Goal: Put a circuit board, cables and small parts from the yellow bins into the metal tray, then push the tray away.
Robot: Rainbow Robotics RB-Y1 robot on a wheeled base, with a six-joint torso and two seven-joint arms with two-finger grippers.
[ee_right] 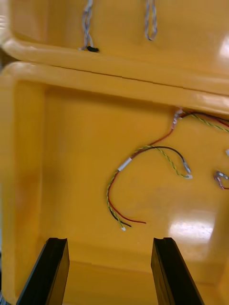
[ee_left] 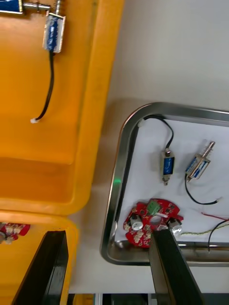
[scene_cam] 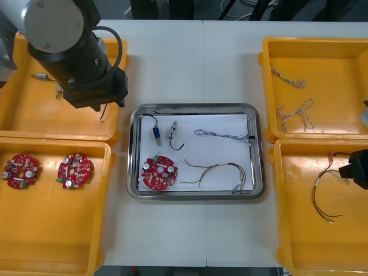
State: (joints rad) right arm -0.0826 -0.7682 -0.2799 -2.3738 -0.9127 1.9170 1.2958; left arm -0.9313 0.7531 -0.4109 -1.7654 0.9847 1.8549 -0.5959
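I see my left claw (ee_left: 112, 269) hanging over the right wall of the far-left bin (scene_cam: 23, 115), close to the far-left corner of the metal tray (scene_cam: 195, 107). Its fingers (ee_left: 55, 271) stand apart with nothing between them. My right claw (ee_right: 109, 271) sits at the right side of the counter (scene_cam: 172, 63), above the near-right bin (scene_cam: 299, 230). It is spread wide and empty too, and a loose wire bundle (ee_right: 143, 186) of red and yellow strands lies on the bin floor beyond it.

The tray rests mid-counter between the bins. Inside it, the circuit board (scene_cam: 159, 173) lies at the near-left. Two small metal parts (scene_cam: 156, 133) with black leads sit side by side at the far-left. The twisted blue and white cable (scene_cam: 221, 135) stretches along the far right, and the red and yellow cable (scene_cam: 221, 171) curls near the right.
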